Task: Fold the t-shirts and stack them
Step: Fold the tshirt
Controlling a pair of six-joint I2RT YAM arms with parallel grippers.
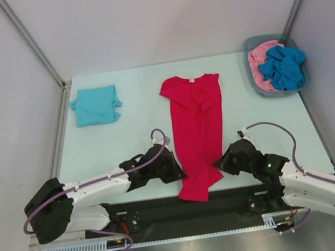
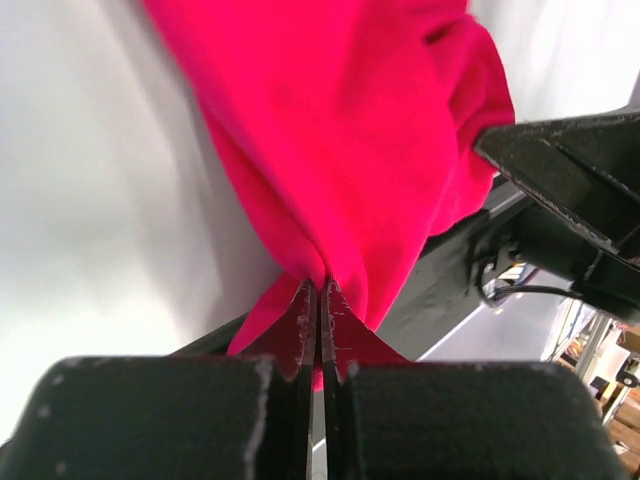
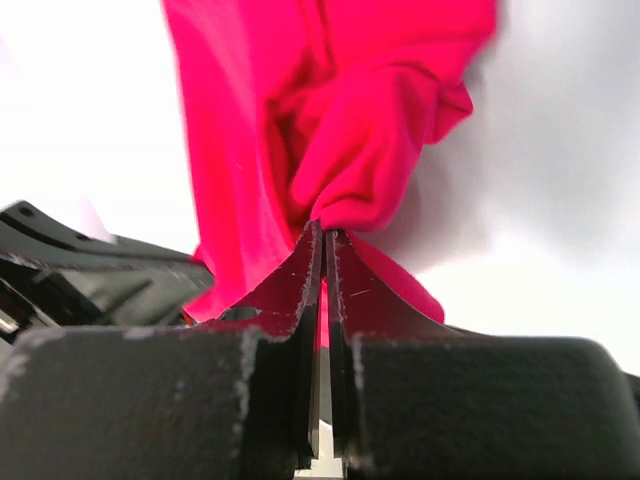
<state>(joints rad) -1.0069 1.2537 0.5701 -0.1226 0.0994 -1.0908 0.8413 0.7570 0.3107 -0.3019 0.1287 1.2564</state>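
Fabric of the red t-shirt (image 1: pixel 196 127) sits pinched in both claws. The left claw (image 2: pixel 320 292) is closed tight on a bunched fold at the shirt's lower left edge, its two fingers pressed together with only a sliver of red between them. The right claw (image 3: pixel 325 235) is clamped the same way on a gathered fold at the lower right edge, with the cloth puckering just above its tips. The shirt lies lengthwise down the middle of the table (image 1: pixel 125 138), with its collar at the far end and the sleeves spread there. The body narrows toward the arms, and the hem drapes past the table's near edge onto the black strip (image 1: pixel 167 207) between the two bases. A teal t-shirt (image 1: pixel 95 106) lies folded into a rough square at the far left of the table, well apart from the red one. At the far right corner stands a grey bin (image 1: pixel 249 45) holding a crumpled pink t-shirt (image 1: pixel 260 61) and a crumpled blue t-shirt (image 1: pixel 284 67), the blue one lying partly over the pink.
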